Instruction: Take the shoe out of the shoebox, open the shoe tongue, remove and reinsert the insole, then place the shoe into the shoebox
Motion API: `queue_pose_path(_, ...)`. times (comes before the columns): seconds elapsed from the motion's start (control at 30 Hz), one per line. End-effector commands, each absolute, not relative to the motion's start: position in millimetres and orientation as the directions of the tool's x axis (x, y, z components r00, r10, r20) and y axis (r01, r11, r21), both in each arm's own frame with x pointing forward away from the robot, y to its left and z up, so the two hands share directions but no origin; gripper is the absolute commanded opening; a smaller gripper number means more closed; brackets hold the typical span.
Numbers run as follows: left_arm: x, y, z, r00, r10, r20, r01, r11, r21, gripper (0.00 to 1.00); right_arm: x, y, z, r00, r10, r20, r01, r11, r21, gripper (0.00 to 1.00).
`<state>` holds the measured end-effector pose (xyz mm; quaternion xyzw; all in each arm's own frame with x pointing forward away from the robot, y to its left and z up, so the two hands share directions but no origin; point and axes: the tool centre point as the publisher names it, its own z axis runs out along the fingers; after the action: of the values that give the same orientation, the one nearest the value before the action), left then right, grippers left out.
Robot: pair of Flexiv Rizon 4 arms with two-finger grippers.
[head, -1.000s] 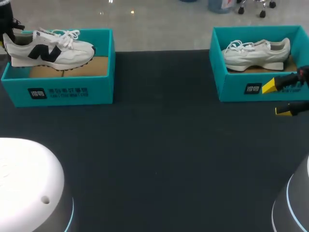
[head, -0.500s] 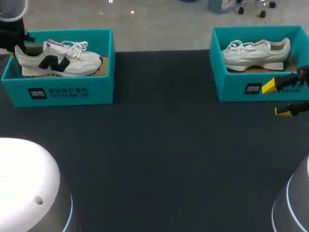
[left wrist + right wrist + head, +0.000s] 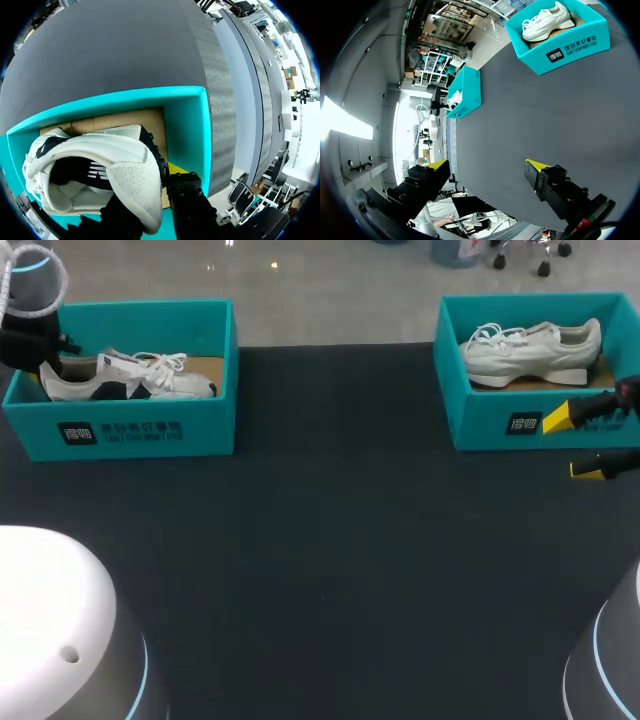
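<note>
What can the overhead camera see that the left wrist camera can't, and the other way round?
Head view only: the right box with its white shoe, and the right tool, open and empty near it. Left wrist view only: the inside of the left shoe at its heel opening, with the left tool shut on the heel. Both: the left shoe lying in the left box.

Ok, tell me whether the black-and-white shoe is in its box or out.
In: the shoe sits low inside the left teal box, mostly below its rim, with the left tool clamped on its heel.
</note>
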<state>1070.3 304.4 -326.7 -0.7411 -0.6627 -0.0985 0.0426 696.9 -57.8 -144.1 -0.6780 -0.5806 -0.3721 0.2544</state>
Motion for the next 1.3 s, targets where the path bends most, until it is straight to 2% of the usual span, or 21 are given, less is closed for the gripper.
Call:
queue_pose_path(0.03, 1073, 303, -341, 0.105, 0.974, 0.2, 0.991, -0.12, 0.063, 0.0, 697, -57, -145, 0.05, 0.6, 0.798, 0.976, -0.197, 0.087, 1.0)
queue_pose_path(0.43, 1078, 306, -371, 0.109, 0.975, 0.194, 0.993, -0.117, 0.031, 0.0, 697, -57, -145, 0.05, 0.6, 0.798, 0.976, -0.197, 0.087, 1.0)
queue_pose_path(1.13, 1075, 303, -375, 0.157, 0.962, 0.224, 0.986, -0.165, 0.019, 0.0, 697, -57, -145, 0.05, 0.6, 0.798, 0.976, -0.197, 0.087, 1.0)
queue_pose_path(1.17, 1074, 302, -374, 0.163, 0.959, 0.23, 0.985, -0.172, 0.02, 0.31, 697, -57, -145, 0.05, 0.6, 0.798, 0.976, -0.197, 0.087, 1.0)
queue_pose_path(1.2, 1073, 301, -374, 0.163, 0.959, 0.232, 0.985, -0.172, 0.021, 0.55, 697, -57, -145, 0.05, 0.6, 0.798, 0.976, -0.197, 0.087, 1.0)
queue_pose_path(1.23, 1072, 300, -373, 0.165, 0.959, 0.23, 0.984, -0.175, 0.021, 1.0, 697, -57, -145, 0.05, 0.6, 0.798, 0.976, -0.197, 0.087, 1.0)
queue_pose_path(1.3, 1069, 299, -371, 0.168, 0.959, 0.227, 0.984, -0.177, 0.02, 1.0, 697, -57, -145, 0.05, 0.6, 0.798, 0.976, -0.197, 0.087, 1.0)
